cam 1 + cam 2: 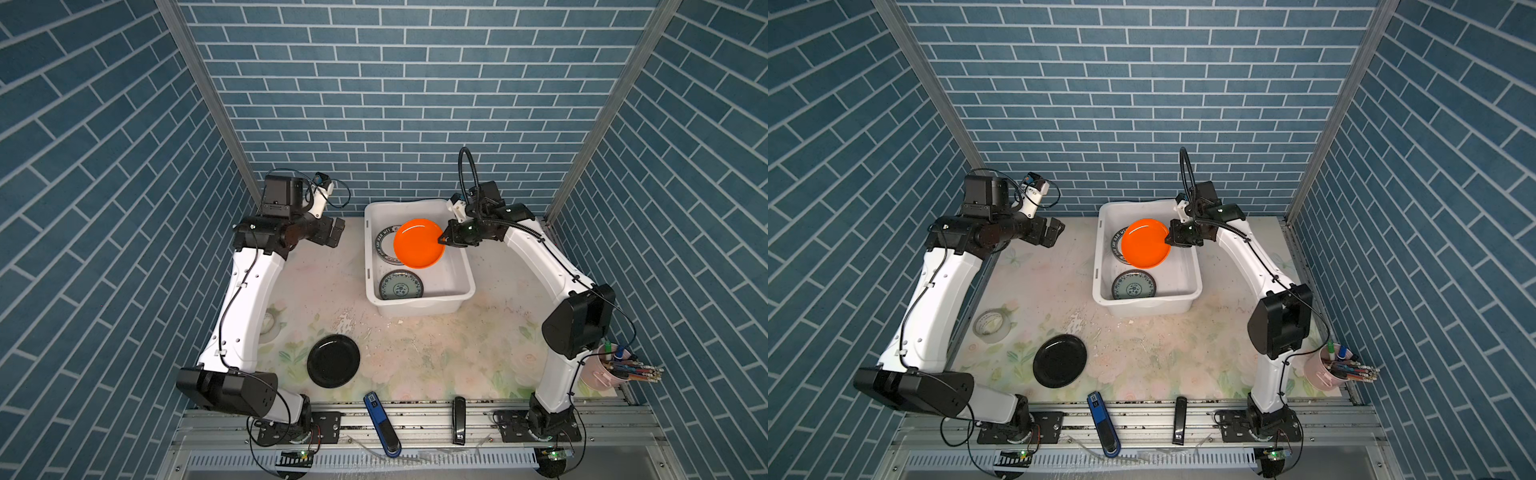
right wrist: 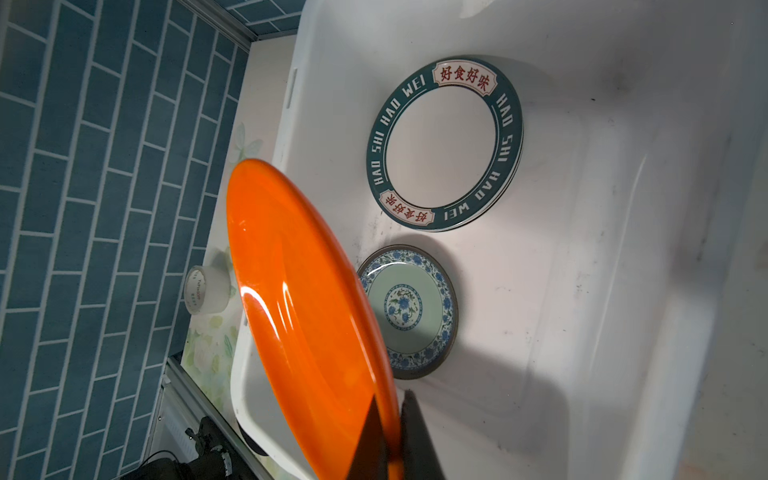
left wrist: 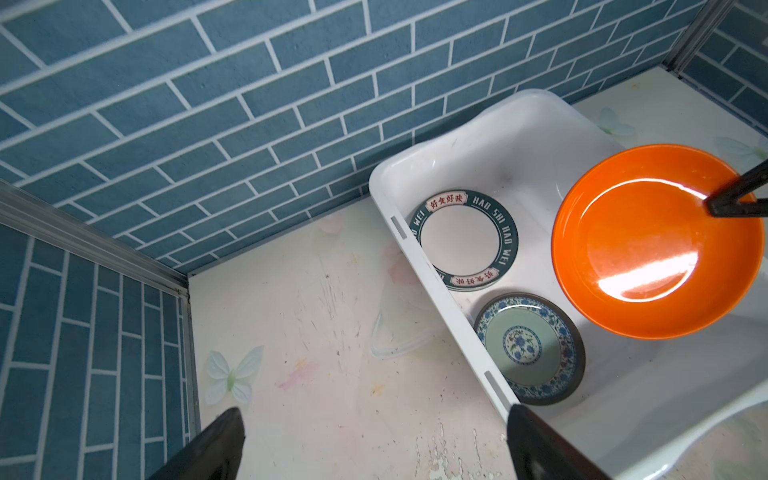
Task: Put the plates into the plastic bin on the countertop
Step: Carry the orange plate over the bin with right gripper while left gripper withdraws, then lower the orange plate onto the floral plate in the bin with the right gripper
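Note:
My right gripper is shut on the rim of the orange plate, which hangs tilted above the white plastic bin. On the bin's floor lie a white plate with a dark-teal lettered rim, another rim edge showing under it, and a smaller teal patterned plate. A black plate rests on the countertop near the front left. My left gripper stands open and empty over the countertop, left of the bin.
A whitish tape roll sits beside my left arm. A pink cup of pens stands at the front right. A blue tool and a black tool lie on the front metal rail. Brick walls close three sides.

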You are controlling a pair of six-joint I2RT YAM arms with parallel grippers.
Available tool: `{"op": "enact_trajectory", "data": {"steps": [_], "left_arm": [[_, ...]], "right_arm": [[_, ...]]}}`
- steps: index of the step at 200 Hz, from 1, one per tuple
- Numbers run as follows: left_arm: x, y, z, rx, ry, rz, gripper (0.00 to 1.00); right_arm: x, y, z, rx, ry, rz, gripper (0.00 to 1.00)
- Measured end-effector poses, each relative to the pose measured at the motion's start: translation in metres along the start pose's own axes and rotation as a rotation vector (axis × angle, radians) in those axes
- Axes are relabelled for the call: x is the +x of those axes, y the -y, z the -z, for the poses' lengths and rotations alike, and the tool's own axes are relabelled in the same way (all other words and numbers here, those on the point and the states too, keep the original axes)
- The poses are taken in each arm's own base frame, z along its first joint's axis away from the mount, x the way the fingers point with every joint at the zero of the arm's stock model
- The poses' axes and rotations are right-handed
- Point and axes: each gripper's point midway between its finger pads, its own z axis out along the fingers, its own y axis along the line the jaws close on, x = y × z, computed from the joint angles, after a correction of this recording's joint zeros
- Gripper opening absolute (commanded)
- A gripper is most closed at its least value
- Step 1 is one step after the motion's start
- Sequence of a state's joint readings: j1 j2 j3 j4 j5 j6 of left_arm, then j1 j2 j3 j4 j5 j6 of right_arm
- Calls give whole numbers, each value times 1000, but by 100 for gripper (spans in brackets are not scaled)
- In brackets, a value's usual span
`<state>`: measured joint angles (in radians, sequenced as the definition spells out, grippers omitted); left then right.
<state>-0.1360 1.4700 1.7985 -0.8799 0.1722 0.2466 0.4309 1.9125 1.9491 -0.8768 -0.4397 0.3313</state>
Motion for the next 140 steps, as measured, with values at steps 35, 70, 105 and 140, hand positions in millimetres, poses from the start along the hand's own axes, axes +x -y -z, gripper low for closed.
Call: {"op": "enact_trajectory", "data": {"steps": [35, 70, 105, 140], "left_arm": [[2, 5, -16, 34, 25, 30, 100], [12, 13, -30, 81, 17, 77, 97], [35, 25, -46, 122, 29, 90, 97], [29, 27, -47, 139, 72, 109, 97]], "right_arm": [[1, 11, -12, 44, -47, -37, 0], [-6, 20, -23, 81, -68, -72, 0], [7, 36, -43, 124, -135, -123, 0], [19, 47, -59, 155, -194, -145, 0]]}}
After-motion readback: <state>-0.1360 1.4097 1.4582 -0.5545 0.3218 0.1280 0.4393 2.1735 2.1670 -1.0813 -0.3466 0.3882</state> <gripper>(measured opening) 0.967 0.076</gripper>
